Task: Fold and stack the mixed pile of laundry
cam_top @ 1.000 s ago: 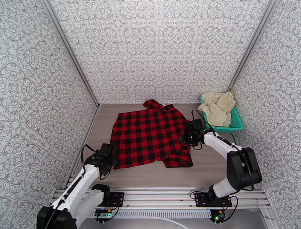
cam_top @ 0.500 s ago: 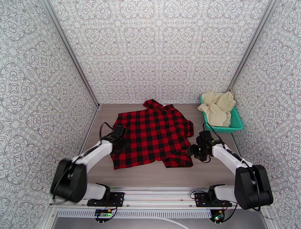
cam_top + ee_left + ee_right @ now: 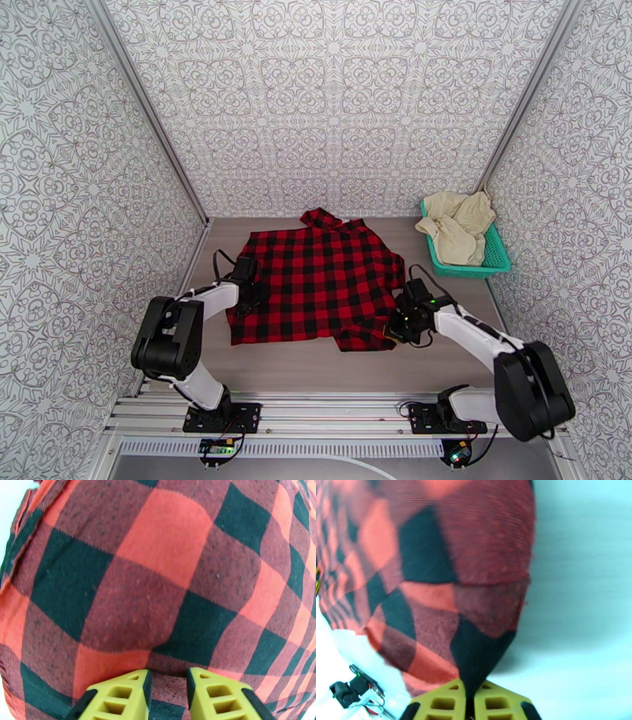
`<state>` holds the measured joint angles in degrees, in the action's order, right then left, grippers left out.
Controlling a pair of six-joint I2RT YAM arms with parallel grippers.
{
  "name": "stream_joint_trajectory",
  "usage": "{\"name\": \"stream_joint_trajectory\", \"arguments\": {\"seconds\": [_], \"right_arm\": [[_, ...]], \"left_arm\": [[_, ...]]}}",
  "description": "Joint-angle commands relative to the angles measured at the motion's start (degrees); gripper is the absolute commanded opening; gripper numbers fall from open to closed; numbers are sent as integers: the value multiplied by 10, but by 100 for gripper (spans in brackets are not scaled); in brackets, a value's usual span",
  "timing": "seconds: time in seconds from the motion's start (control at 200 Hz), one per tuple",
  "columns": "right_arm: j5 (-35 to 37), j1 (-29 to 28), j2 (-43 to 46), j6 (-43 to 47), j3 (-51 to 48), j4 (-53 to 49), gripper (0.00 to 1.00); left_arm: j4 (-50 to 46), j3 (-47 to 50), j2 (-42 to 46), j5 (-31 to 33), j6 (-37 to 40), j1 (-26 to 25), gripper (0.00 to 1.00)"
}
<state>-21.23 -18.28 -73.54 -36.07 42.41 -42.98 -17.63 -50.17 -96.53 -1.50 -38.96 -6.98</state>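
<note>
Setting: a table walled in by patterned panels, seen from above, with two white-and-black robot arms mounted at its near edge.
Shirt: the red-and-black checked flannel shirt lies spread flat at the middle of the table, collar at the far end, hem towards the arms.
Other laundry: the cream cloth pieces sit heaped in the teal basket at the far right, well apart from both arms.
What has just changed: a second ago the left gripper was at the shirt's near left corner and the right gripper was halfway up its right edge. The left one now sits on the middle of the left edge, and the right one is down at the near right corner. Both have also narrowed their jaws onto cloth.
Left tool: in its wrist view the left gripper has a ridge of checked cloth pinched in the narrow gap between its jaws.
Right tool: in its wrist view the right gripper has its jaws almost together, clamping a fold of the shirt that fans away from them.
Arm pose: the left arm is sharply bent, elbow out to the left, its forearm running right towards the shirt. The right arm stretches low from its base, up and left to the corner.
Meaning for the task: both sides look gripped, so a first fold of the shirt seems ready to start; nothing is folded or stacked yet.
</note>
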Motion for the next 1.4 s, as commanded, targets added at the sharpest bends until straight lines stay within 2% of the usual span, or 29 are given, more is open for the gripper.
{"name": "stream_joint_trajectory", "arguments": {"seconds": [0.0,0.205,0.23,0.335,0.36,0.435,0.675,0.865,0.955,1.035,1.13,1.275,1.395], "right_arm": [[9,-2,52,23,27,-129,10],[9,-3,126,22,47,-253,13],[11,-3,132,22,50,-264,17],[30,-3,145,24,78,-296,50],[36,-3,146,25,86,-298,54],[40,-3,139,31,90,-297,59],[-11,-9,89,40,36,-200,59],[-38,-94,50,14,-19,-110,60],[-45,-130,30,-15,-50,-57,60],[-23,-131,23,-25,-56,-42,60],[14,-92,24,-20,-42,-38,60],[-39,13,6,-19,-45,18,53],[-61,52,-13,-28,-48,47,50]], "left_arm": [[6,-1,-25,15,20,8,31],[9,8,-15,17,23,12,31],[9,8,-13,16,24,12,32],[3,6,-5,15,34,10,35],[0,4,-1,15,36,11,36],[-7,-2,9,11,42,9,38],[-61,-31,78,8,78,-31,43],[-86,-5,138,-2,93,-89,45],[-112,19,161,0,71,-87,48],[-154,43,198,18,50,-78,53],[-199,75,252,34,26,-50,60],[-229,124,320,22,-21,12,69],[-244,161,363,30,-55,54,79]]}}
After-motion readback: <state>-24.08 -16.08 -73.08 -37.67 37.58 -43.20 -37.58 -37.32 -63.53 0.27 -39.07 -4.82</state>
